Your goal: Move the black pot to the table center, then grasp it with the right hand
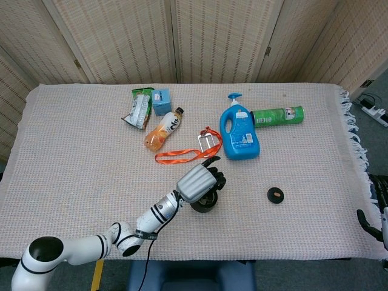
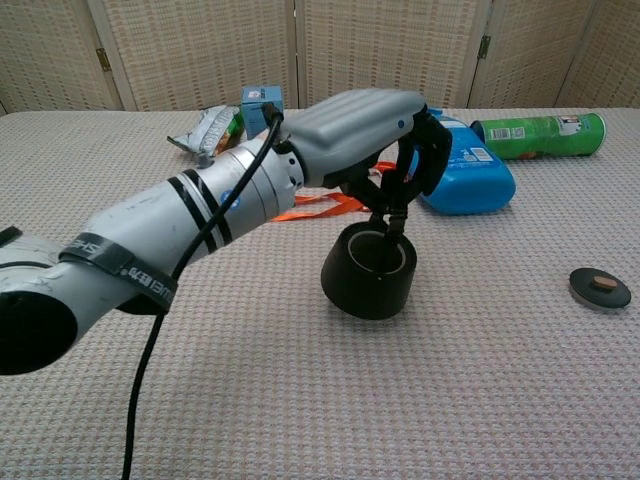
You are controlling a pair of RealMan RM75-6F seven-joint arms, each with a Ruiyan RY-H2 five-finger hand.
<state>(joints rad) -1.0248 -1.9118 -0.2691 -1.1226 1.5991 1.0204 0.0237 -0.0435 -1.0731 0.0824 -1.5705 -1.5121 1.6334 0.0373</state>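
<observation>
The black pot [image 1: 205, 204] [image 2: 366, 278] is near the table's middle, slightly tilted, just in front of the orange lanyard. My left hand [image 1: 197, 181] [image 2: 372, 133] reaches over it from the left and pinches its far rim, with fingertips [image 2: 396, 217] dipping inside the opening. In the head view the hand covers most of the pot. My right hand [image 1: 378, 208] shows only partly at the table's far right edge, dark fingers apart and nothing in it, far from the pot.
A blue detergent bottle [image 1: 240, 134] [image 2: 468, 168] and a green can [image 1: 277, 115] [image 2: 540, 134] lie behind the pot to the right. An orange lanyard [image 1: 180, 156], juice bottle [image 1: 163, 128], snack bag [image 1: 138, 109] and blue box [image 1: 160, 100] sit behind left. A small black lid [image 1: 276, 194] [image 2: 600, 287] lies right.
</observation>
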